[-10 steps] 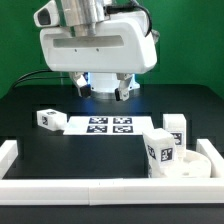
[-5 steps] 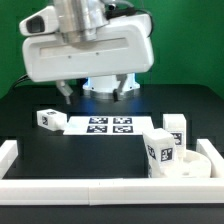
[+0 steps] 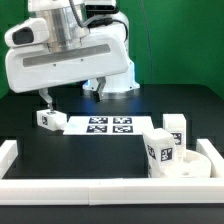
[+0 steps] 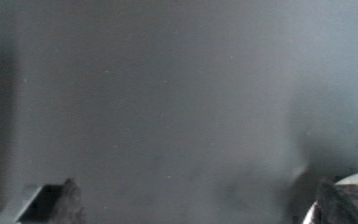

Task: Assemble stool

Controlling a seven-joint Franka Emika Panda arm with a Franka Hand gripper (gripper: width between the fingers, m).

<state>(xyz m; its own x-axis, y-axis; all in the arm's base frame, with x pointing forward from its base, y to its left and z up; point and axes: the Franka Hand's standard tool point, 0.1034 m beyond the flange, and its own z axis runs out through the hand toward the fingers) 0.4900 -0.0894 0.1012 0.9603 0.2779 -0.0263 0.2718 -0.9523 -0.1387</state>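
The hand point(image 3: 73, 94) hangs spread wide and empty, low over the black counter point(image 3: 60, 150). Its wrist camera shows only bare dark surface between the two fingertips point(image 4: 48, 200), with no part in the gap. One finger sits just above and behind the loose leg point(image 3: 47, 119), a small white block lying at the exterior view's left, right beside the marker board point(image 3: 108, 125).

Well apart, over at the exterior view's right, the round seat point(image 3: 195, 165) lies in the corner against the front rail point(image 3: 100, 186). A tagged leg point(image 3: 158, 150) stands at its near edge; I can't tell whether it is seated in a socket or only resting there. Another upright leg point(image 3: 173, 127) stands just behind.

From here I'd worry about the descent. The block isn't between the fingers, so coming straight down could land a fingertip on top of it or clip its side. That could shove it onto the marker board or turn it askew. An off-centre pinch could then carry the leg crooked, and it would jam at the seat.
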